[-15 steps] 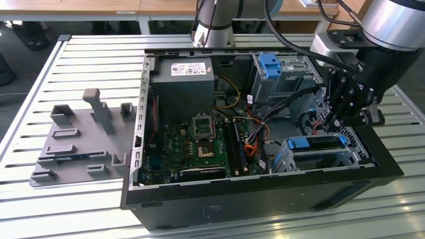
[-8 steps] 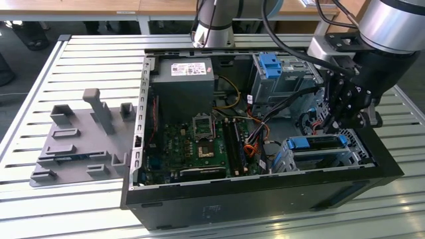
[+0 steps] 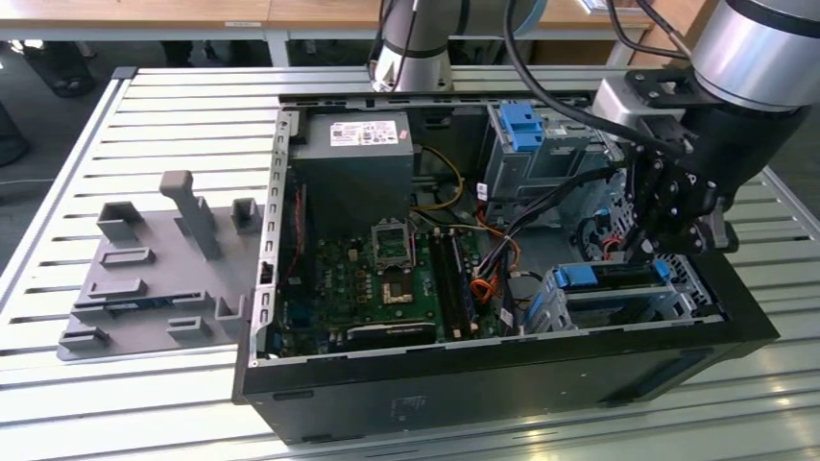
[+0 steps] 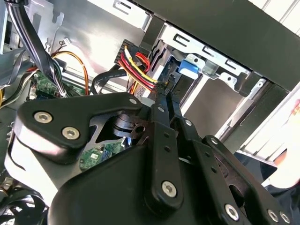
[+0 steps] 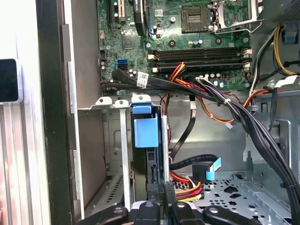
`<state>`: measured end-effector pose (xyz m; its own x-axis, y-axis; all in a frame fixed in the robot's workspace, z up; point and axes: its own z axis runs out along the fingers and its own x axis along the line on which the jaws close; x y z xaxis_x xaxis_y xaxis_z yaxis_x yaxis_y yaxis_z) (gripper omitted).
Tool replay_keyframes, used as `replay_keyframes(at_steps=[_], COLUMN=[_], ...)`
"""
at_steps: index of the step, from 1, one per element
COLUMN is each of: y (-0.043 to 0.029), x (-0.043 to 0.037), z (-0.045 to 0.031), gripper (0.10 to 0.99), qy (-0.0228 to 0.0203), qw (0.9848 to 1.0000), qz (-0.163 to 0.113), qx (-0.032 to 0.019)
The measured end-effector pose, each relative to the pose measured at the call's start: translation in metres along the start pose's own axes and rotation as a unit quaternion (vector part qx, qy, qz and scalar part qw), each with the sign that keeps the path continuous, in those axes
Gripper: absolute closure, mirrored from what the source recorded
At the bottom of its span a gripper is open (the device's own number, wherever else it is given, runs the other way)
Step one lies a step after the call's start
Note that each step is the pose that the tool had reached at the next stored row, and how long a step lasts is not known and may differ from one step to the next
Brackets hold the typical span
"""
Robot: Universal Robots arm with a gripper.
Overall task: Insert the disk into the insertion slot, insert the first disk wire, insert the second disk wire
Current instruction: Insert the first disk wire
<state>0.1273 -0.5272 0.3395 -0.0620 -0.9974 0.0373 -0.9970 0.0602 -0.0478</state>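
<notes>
Disk stands in the slot; the gripper looks pinched on the red-yellow wire plug beside the disk's edge. Keep the plug square to its socket and press straight, gently

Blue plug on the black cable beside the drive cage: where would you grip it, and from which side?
Likely the blue plug body itself, pinched across its short width, coming in from the case's open side. It sits free over the perforated metal floor, clear of the drive cage, while its black cable runs back toward the cage and would just flex.
</notes>
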Motion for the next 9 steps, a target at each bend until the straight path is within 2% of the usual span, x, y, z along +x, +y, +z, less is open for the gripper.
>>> replay_keyframes(at_steps=[9], y=[0.0032], x=[0.0018], z=[0.003], gripper=[0.922], qy=[-0.0008], qw=[1.0], qz=[-0.005], qx=[0.0073])
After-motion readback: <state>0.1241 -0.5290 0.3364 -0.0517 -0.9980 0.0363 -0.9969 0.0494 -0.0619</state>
